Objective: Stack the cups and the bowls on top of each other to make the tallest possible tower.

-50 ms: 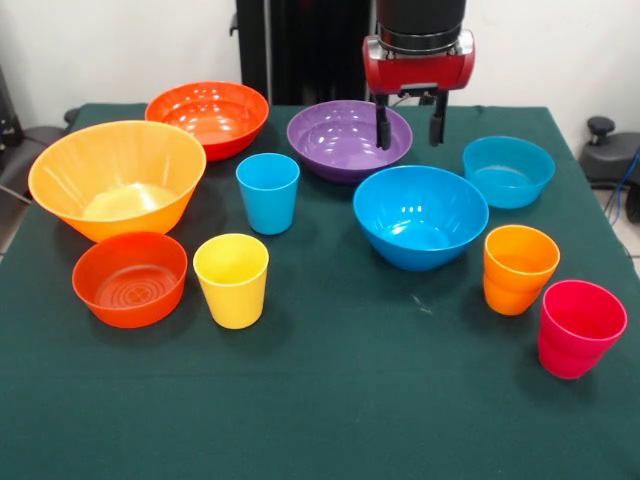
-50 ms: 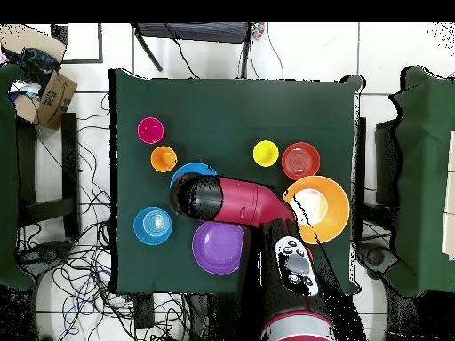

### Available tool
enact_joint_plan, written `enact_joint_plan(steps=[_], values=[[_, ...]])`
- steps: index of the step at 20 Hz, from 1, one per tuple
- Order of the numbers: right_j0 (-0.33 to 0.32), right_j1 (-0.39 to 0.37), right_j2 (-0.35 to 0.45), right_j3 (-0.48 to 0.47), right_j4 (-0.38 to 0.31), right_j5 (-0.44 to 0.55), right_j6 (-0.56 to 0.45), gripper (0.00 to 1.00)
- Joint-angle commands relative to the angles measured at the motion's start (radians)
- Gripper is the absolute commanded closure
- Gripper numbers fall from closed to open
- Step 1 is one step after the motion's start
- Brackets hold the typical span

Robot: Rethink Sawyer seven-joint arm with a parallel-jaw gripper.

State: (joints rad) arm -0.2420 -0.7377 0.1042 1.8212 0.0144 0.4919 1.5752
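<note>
No stacking is done: every piece stands apart on the worktop [image 1: 330, 400]. The light orange bowl [image 1: 117, 178] sits beside the small red-orange bowl [image 1: 130, 279]; the large blue bowl [image 1: 420, 216] is central. The yellow cup [image 1: 232, 279] and the pinkish red cup [image 1: 580, 327] stand nearest the front edge. The pincer [image 1: 410, 122] hangs open and empty by the purple bowl [image 1: 340, 138]. The whole tower remains to be built.
</note>
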Motion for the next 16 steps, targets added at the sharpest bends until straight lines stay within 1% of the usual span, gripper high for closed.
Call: enact_joint_plan(steps=[1,16], values=[[0.013,0.028,0.057,-0.056,-0.06,0.083,0.023,0.0],[0.006,0.058,0.065,-0.084,-0.065,0.079,0.009,0.0]])
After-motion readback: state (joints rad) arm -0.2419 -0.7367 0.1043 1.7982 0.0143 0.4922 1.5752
